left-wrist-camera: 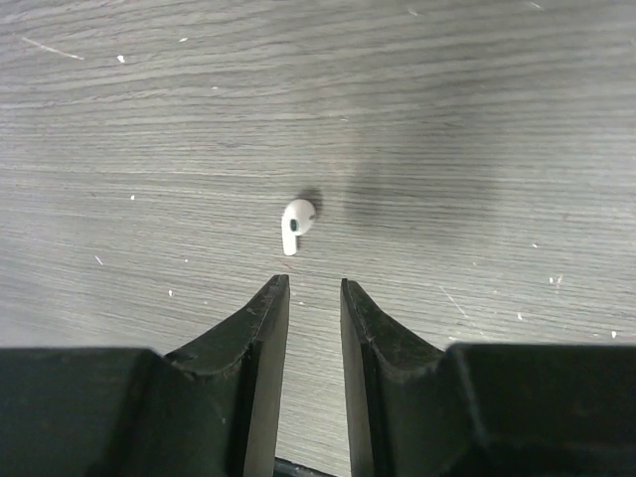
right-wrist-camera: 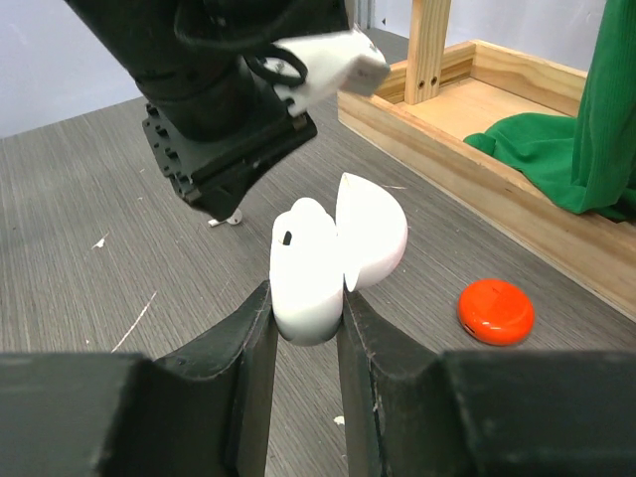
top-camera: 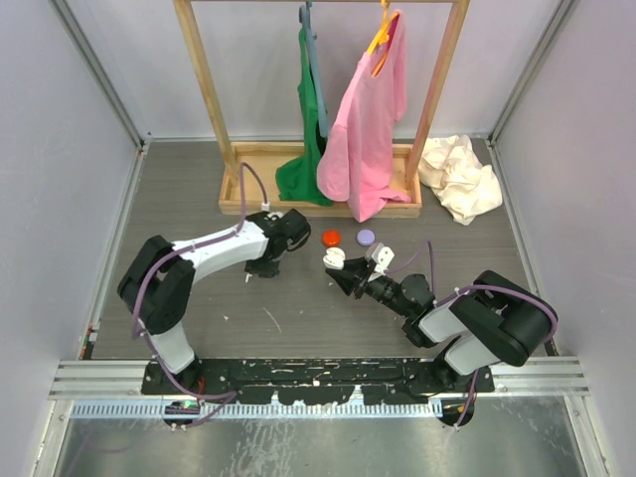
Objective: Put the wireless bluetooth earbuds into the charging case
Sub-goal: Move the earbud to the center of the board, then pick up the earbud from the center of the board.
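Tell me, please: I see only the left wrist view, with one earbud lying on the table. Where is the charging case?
Observer: The right hand grips the charging case.
Operator: Is its lid open?
Observer: Yes, the lid stands open.
Operator: What lies near it?
Observer: A red cap lies on the table near it.

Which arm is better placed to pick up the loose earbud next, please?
Left. The left pincer hangs empty right by the earbud lying on the table, while the right pincer grips the open charging case.
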Tool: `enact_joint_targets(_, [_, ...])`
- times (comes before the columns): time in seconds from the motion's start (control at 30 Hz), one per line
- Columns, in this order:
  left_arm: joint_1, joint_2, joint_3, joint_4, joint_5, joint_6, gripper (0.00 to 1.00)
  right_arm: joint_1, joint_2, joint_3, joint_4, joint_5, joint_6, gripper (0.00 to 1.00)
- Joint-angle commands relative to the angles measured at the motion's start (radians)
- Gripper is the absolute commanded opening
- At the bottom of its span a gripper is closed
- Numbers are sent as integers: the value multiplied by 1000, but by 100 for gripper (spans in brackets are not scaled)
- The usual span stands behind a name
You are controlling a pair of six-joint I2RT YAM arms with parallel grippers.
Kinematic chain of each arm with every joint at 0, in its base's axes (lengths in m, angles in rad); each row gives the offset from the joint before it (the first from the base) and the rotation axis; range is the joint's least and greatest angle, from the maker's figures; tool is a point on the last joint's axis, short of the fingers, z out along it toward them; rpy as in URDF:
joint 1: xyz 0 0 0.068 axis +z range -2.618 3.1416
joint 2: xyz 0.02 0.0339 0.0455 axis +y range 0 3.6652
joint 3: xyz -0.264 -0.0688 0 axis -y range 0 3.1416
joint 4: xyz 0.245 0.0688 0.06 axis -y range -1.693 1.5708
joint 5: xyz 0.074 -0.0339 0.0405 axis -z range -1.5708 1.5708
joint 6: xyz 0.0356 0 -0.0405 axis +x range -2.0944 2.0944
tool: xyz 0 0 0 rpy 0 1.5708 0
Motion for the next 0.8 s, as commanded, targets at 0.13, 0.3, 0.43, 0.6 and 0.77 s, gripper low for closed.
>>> enact_joint_targets(0.13, [148, -157, -117, 171, 115, -24, 29, 3, -24, 4, 181, 6, -19, 6])
enact_joint_targets(0.3, [218, -175, -156, 231, 207, -19, 31, 3, -21, 3, 181, 2, -20, 6])
enact_joint_targets(0.43, [238, -154, -154, 250, 241, -11, 32, 4, -20, 4, 182, 1, -18, 6])
enact_joint_targets(0.6, [258, -114, -137, 251, 252, 2, 32, 3, -20, 4, 181, 0, -18, 6])
enact_joint_targets(0.77, [263, -82, -120, 246, 272, 10, 31, 3, -20, 5, 181, 0, -18, 6])
